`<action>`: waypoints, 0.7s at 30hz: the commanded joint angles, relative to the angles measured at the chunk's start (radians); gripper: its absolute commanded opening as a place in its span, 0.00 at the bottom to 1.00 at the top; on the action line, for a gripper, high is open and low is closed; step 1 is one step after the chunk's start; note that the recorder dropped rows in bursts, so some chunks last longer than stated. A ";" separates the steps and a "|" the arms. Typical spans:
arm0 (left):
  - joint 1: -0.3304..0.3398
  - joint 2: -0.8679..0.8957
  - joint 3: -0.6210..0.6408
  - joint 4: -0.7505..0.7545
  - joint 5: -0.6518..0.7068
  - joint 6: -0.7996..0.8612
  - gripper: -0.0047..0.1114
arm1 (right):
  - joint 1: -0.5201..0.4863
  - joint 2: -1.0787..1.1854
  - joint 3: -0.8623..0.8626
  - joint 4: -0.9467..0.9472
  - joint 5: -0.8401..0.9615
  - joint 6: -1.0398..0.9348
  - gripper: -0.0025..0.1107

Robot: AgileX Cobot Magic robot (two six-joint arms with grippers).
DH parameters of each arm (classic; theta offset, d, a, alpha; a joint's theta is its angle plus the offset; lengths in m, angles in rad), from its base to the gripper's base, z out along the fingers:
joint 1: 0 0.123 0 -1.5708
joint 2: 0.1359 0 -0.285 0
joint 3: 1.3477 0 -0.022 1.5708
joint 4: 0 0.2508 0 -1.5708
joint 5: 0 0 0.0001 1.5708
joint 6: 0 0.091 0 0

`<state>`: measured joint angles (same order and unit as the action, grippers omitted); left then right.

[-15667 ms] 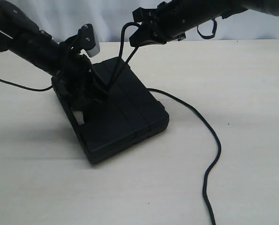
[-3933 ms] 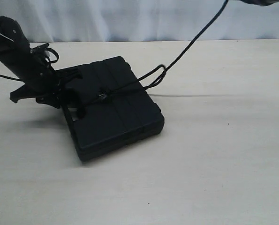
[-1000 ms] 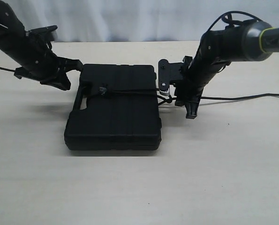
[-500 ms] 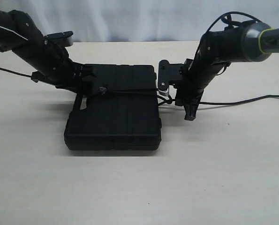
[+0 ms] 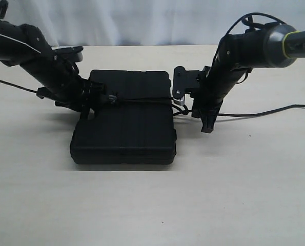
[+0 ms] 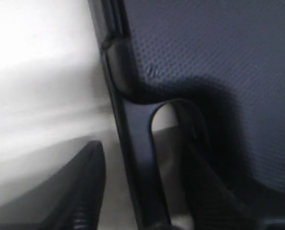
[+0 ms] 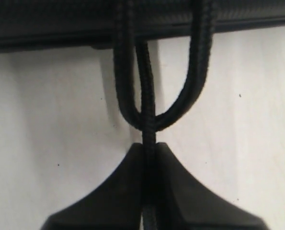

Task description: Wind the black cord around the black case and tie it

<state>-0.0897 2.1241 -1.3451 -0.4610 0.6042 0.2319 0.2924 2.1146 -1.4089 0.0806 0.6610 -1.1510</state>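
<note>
The black cord [image 5: 142, 100] crosses the ribbed lid of the black case [image 5: 124, 136] from side to side, with a small knot [image 5: 113, 99] on the lid near the handle end. We find one mark that might be writing, a small moulded sign [image 6: 153, 72] on the case's pebbled plastic, but it is too blurred for us to read. The right arm wears a yellow-green ring [image 5: 286, 41].

The case lies flat near the middle of the pale table [image 5: 244, 184]. At its right edge the cord comes off as a U-shaped loop. A single strand runs across the bottom of that loop and into the right gripper [image 7: 149, 160], whose fingertips are pressed together on it. This gripper stands just beside the case, apart from it. From it the rest of the cord trails over the table to the right edge of the exterior view.

The left gripper [image 5: 93, 99] is at the opposite end, at the slot handle [image 6: 135, 143], with the knot just beside it. Its jaws stand apart and hold nothing. One finger [image 6: 80, 191] is over the table outside the handle bar and the other is a dark blur over the slot. We cannot tell whether either touches the bar.

A thin black cable [image 5: 11, 84] trails behind the left arm, and a white backdrop [image 5: 142, 20] closes the scene. The right wrist's camera bracket [image 5: 180, 87] stands just beside the case's right edge.
</note>
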 commanded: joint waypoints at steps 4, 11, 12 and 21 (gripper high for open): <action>0.002 -0.011 -0.005 -0.031 -0.030 -0.052 0.04 | -0.016 -0.012 0.003 -0.006 0.029 0.169 0.06; 0.037 -0.083 -0.005 -0.034 -0.029 -0.090 0.04 | -0.118 -0.077 0.003 0.035 0.060 0.198 0.06; 0.044 -0.088 -0.005 -0.034 -0.021 -0.099 0.04 | -0.141 -0.084 0.003 0.048 0.072 0.196 0.06; 0.059 -0.088 0.007 -0.055 -0.004 -0.116 0.04 | -0.200 -0.086 0.007 0.077 0.133 0.207 0.06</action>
<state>-0.0718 2.0571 -1.3354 -0.5554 0.6472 0.1348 0.1327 2.0373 -1.4070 0.2574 0.7908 -0.9576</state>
